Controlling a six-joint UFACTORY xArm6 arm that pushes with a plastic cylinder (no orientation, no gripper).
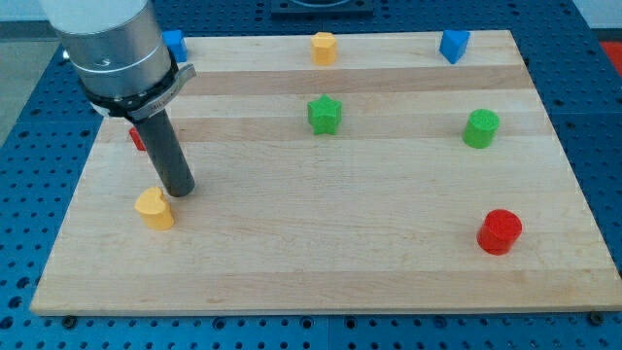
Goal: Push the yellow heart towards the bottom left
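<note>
Yellow heart (155, 208): flat on wooden board (389, 262), just below-left of my tip (182, 192), near touching. Heart's pointing direction, long axis: cannot tell. No pincer; plain rod.

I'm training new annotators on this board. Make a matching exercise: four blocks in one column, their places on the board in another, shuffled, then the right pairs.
Blocks:
1. yellow heart
2. red cylinder
3. green star
4. green cylinder

Places:
A. view's bottom right
B. middle, towards the top
C. beside my tip, view's left
D. view's right, mid-height

Pairs: 1-C, 2-A, 3-B, 4-D
</note>
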